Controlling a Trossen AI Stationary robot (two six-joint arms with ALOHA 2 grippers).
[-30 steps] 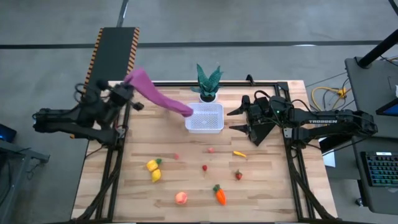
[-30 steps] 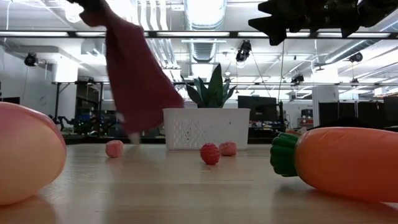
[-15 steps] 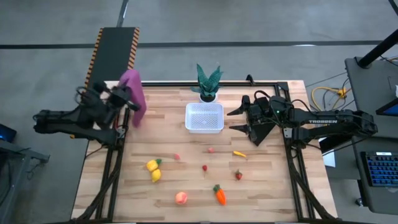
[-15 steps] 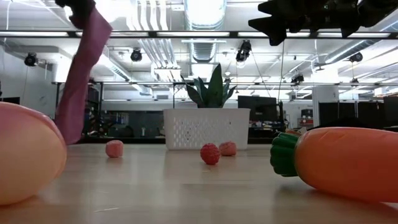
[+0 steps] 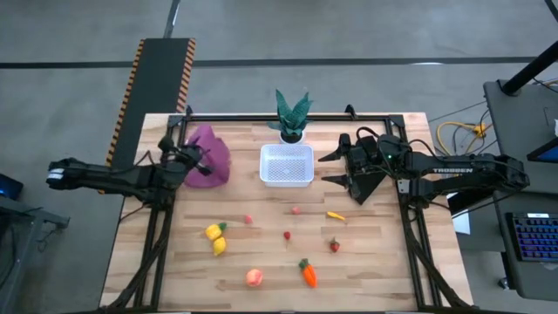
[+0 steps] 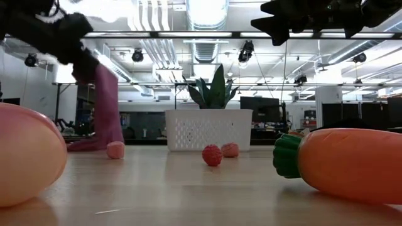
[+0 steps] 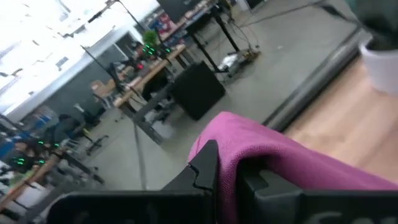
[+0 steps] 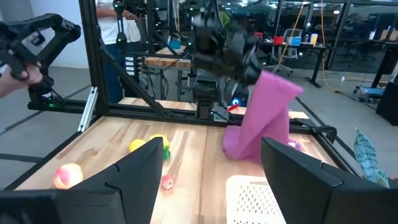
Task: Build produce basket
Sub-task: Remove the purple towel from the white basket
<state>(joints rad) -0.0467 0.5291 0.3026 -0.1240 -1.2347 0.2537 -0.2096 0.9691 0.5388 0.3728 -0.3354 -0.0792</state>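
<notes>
Two arms flank the table (image 5: 139, 262). Left gripper (image 5: 193, 160), clenched on the purple cloth (image 5: 209, 166), holds it left of centre with its hem on the wood, so clearing looks like the step in hand. Right gripper (image 5: 336, 167), jaws spread and empty, hovers right of the basket (image 5: 287, 165), upper centre (nothing inside). Next comes releasing the cloth, then fetching the produce: lemons (image 5: 215, 238), peach (image 5: 254, 277), carrot (image 5: 309, 274), berries (image 5: 287, 235), all lower centre.
</notes>
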